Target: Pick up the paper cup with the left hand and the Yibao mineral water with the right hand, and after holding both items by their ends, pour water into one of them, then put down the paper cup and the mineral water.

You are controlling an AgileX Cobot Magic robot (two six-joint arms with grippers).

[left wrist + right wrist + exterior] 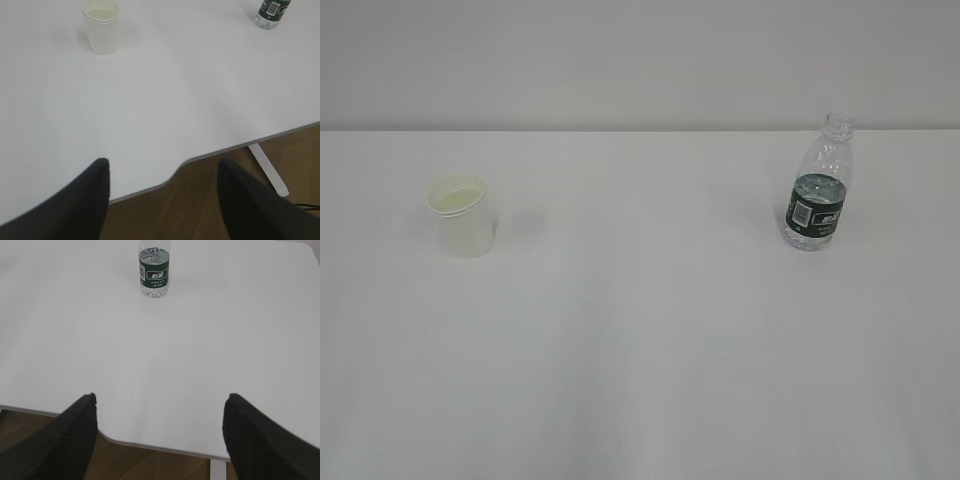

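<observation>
The white paper cup (pixel 466 214) stands upright on the left of the white table (pixel 640 340); the left wrist view has the paper cup (pixel 102 27) at its top left. The clear Yibao mineral water bottle (pixel 817 190) with its dark green label stands upright and uncapped on the right, and the Yibao mineral water (pixel 154 269) sits at the top of the right wrist view. My left gripper (pixel 162 167) hangs open over the table's near edge, far from the cup. My right gripper (pixel 159 402) is open wide, empty, well short of the bottle. Neither arm shows in the exterior view.
The table's near edge (pixel 210 155) curves inward, with brown wooden floor (pixel 200 210) and a white table leg (pixel 270 172) below it. A pale wall (pixel 640 60) rises behind the table.
</observation>
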